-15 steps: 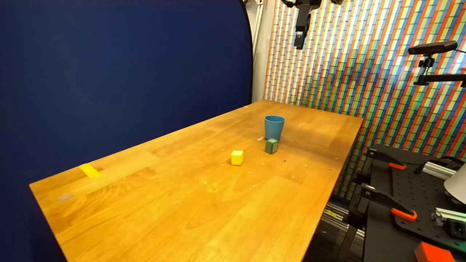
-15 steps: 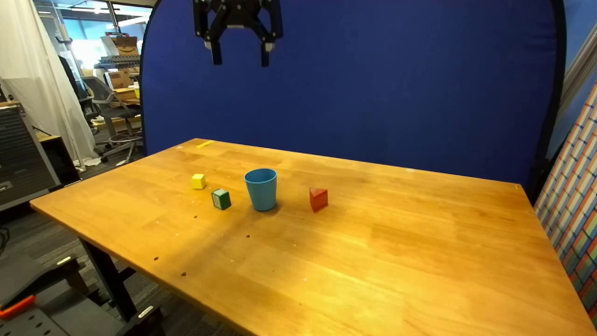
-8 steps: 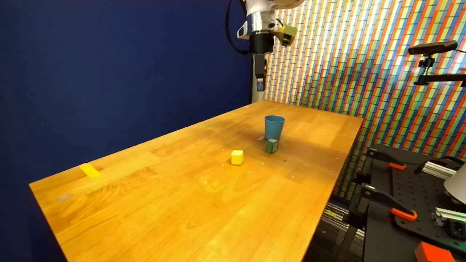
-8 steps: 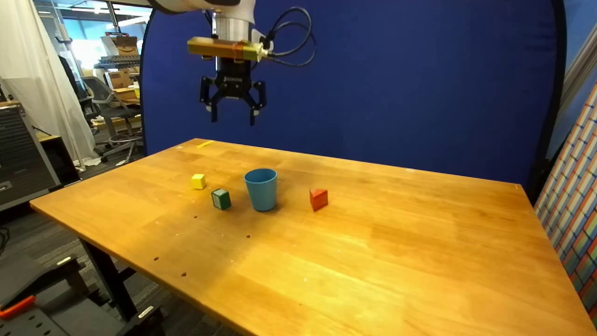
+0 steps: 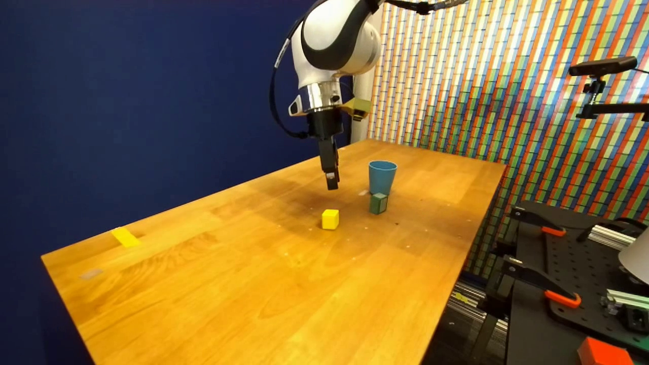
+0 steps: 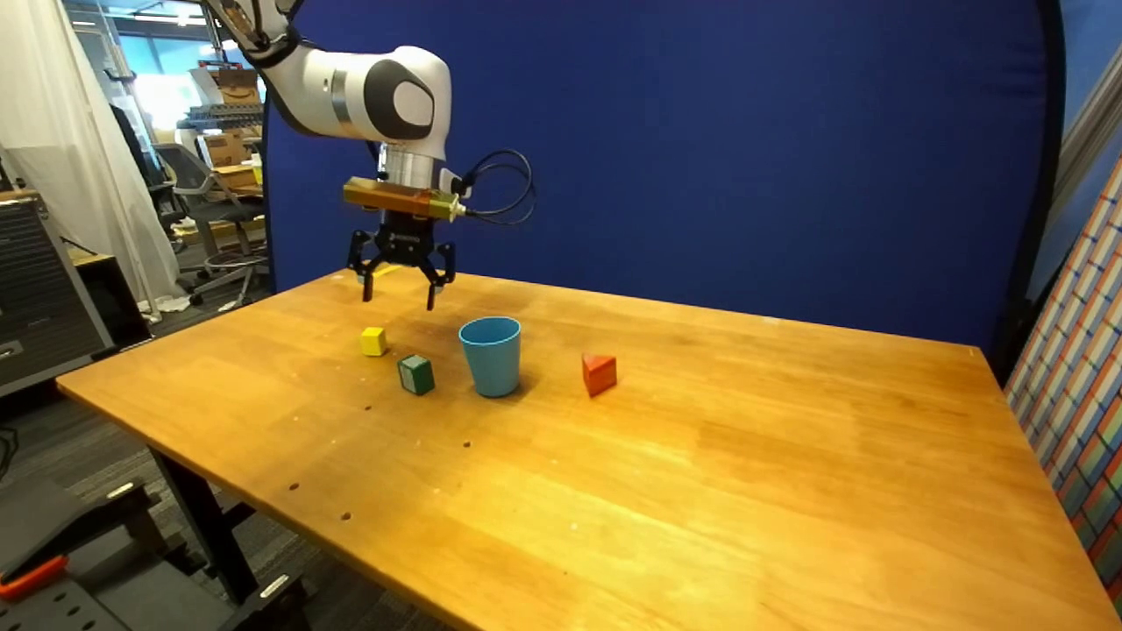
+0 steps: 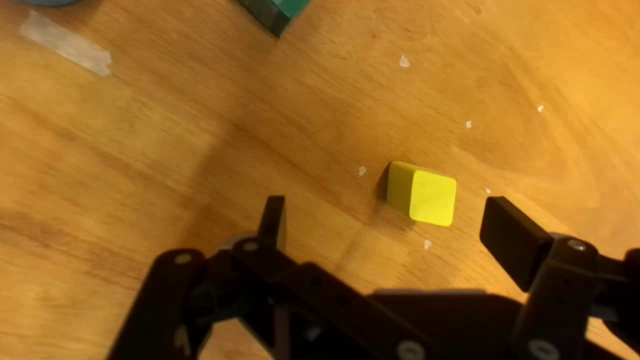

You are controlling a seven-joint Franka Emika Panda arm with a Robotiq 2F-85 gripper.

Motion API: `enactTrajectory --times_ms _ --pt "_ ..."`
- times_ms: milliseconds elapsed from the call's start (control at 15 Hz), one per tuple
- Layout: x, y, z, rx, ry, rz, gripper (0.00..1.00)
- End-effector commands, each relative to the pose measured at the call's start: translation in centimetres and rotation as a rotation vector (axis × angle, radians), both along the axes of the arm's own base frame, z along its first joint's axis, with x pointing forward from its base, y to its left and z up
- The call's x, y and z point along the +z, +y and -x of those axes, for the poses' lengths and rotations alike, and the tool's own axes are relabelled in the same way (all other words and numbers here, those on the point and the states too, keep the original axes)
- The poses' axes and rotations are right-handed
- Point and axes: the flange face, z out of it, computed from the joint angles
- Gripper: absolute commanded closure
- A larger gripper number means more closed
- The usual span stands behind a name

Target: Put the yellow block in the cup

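The small yellow block (image 5: 330,220) sits on the wooden table in both exterior views (image 6: 373,342). The teal-blue cup (image 6: 493,359) stands upright on the table; only its edge shows at the top left of the wrist view (image 7: 50,2). My gripper (image 6: 399,302) is open and empty, pointing down above the table near the yellow block; it also shows in an exterior view (image 5: 332,187). In the wrist view the yellow block (image 7: 432,197) appears between the spread fingers, closer to the right one, lying below them and apart from both. The inside of the cup is mostly hidden.
A green block (image 6: 415,374) sits between the yellow block and the cup. A red wedge-shaped block (image 6: 599,374) stands on the cup's far side from the green one. A flat yellow tape strip (image 5: 124,237) lies near the table's corner (image 5: 56,261).
My gripper has come down from high above the table and moved across toward the yellow block, staying open. The blocks and the cup have not moved.
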Motion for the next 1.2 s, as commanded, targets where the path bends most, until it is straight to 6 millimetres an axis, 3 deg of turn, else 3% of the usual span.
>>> enactTrajectory --times_ms 0,467,533,667,933,1133 --pt "-2.1 1.9 0.0 0.027 0.019 -0.001 0.00" --pt "-4.4 5.0 1.2 0.110 0.052 0.016 0.00" --pt "-4.7 5.3 1.3 0.125 0.051 0.028 0.25" --pt "-4.9 5.7 1.3 0.143 0.053 0.042 0.32" --pt "-5.2 5.4 1.1 0.159 0.058 0.056 0.65" --pt "-3.4 2.9 0.3 0.091 0.033 0.034 0.87"
